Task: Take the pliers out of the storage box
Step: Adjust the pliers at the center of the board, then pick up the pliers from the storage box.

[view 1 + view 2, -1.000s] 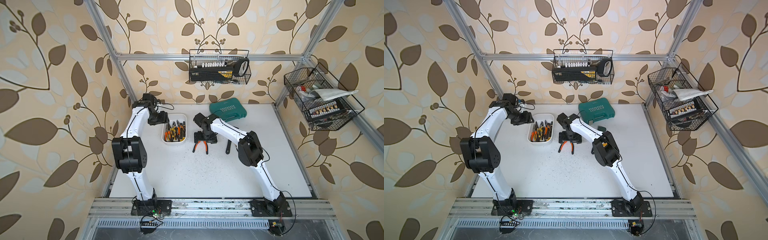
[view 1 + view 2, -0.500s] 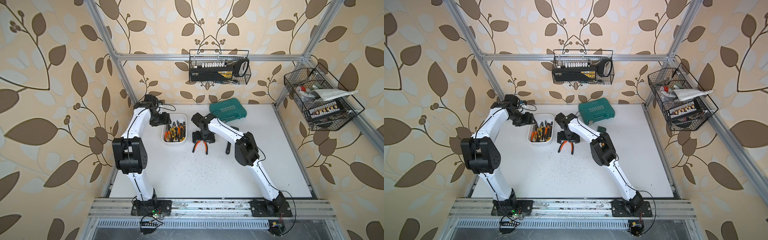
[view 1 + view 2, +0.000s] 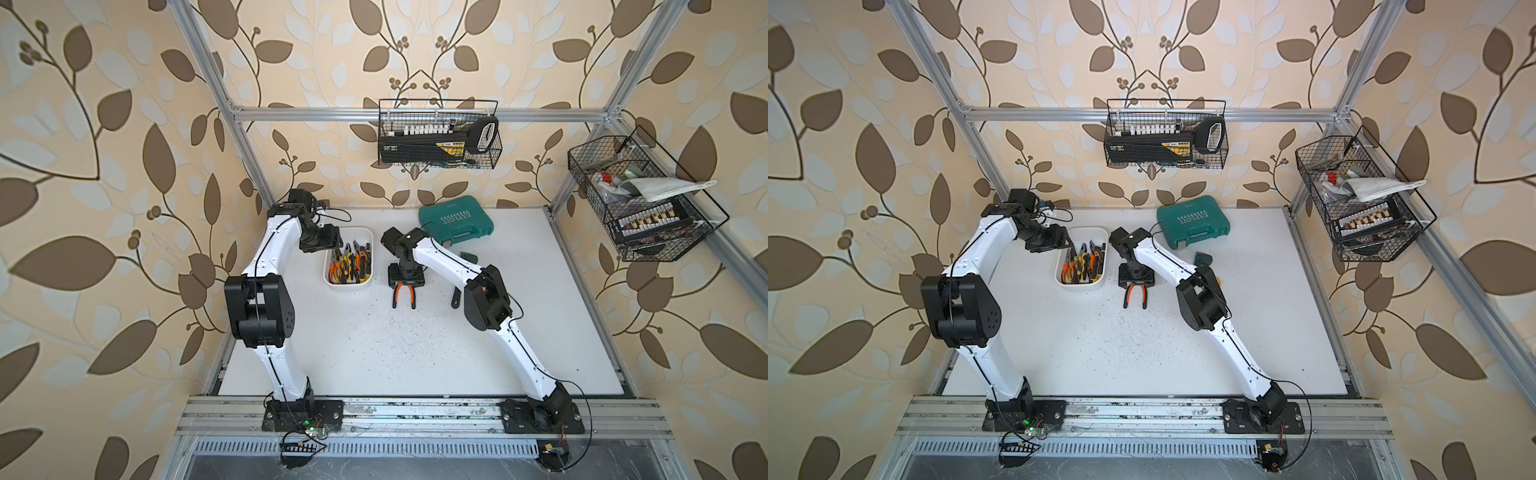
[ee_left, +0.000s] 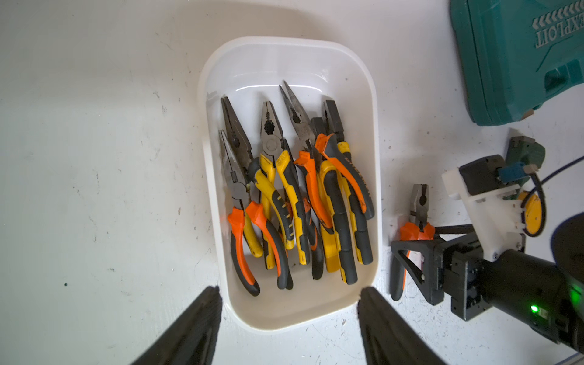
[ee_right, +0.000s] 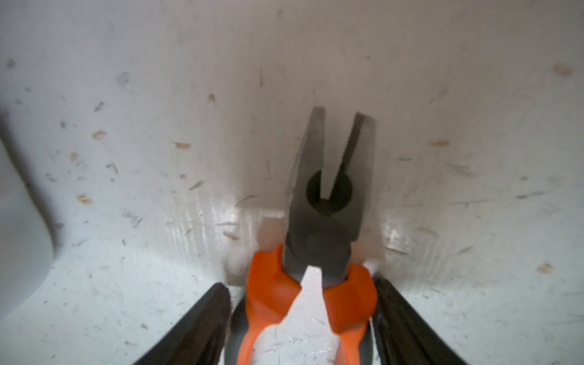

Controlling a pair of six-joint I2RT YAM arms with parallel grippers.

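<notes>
White table (image 3: 415, 353): hard and smooth, so a thing pushed from one side can slide or turn on it instead of being lifted.
Storage box (image 4: 284, 66): light plastic, standing free on the table. It may shift or tip at one end if a handle catches while one pair is pulled up.
Pile of pliers (image 4: 300, 196): several pairs lie inside the box with their handles crossed. I judge that lifting one may drag a neighbour up, which can then fall back or over the rim.
Orange pliers (image 5: 319, 221): already outside, flat on the table just beside the box, metal nose a little open. If it is squeezed only on the handles, it may snap closed and twist.
Left tool (image 4: 289, 290): wide open and empty. It hangs over one corner of the box, above the pile, and touches nothing.
Right tool (image 5: 300, 284): partly open, its two sides standing around the orange handles near the pivot, very close. Whether it presses them already I cannot tell.
</notes>
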